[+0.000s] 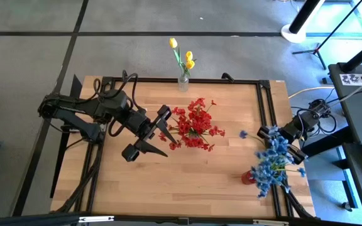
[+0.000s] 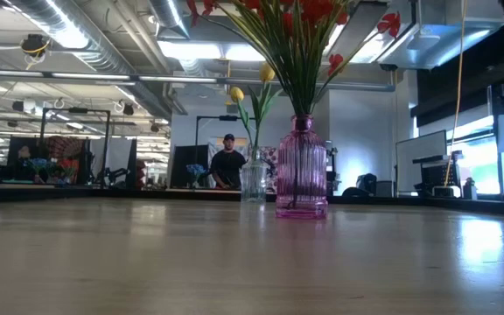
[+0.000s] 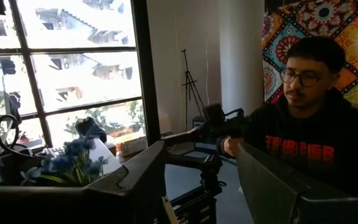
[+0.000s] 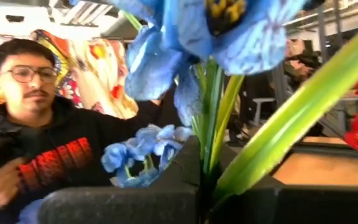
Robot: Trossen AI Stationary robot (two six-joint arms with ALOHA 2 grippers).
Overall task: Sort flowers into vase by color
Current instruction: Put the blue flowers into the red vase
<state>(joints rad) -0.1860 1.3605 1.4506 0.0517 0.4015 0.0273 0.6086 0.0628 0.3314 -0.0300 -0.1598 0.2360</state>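
Red sprays [image 1: 195, 124] mid-table, yellow tulips [image 1: 184, 58] far edge, blue clusters [image 1: 274, 161] right, all upright.

One vase [image 1: 183, 83] of flowers stands at the table's [image 1: 187, 176] far edge, another vase [image 2: 301, 166] near the middle, a third [image 1: 248, 177] toward the near right corner. The left gripper [image 1: 148, 135] hovers just left of the middle bunch [image 1: 193, 124]; the right gripper [image 1: 275, 141] sits at the right edge, among the third bunch [image 1: 272, 160].

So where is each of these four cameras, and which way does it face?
High view: above the table, looking straight down; both arms show, left claw open beside the red flowers.
Low view: at tabletop height, facing the pink vase; no arm shows.
Left wrist view: past its own fingers toward a person.
Right wrist view: right claw shut on a blue flower stem.
Shared: both wrist views show the person; high and low show the yellow tulips.
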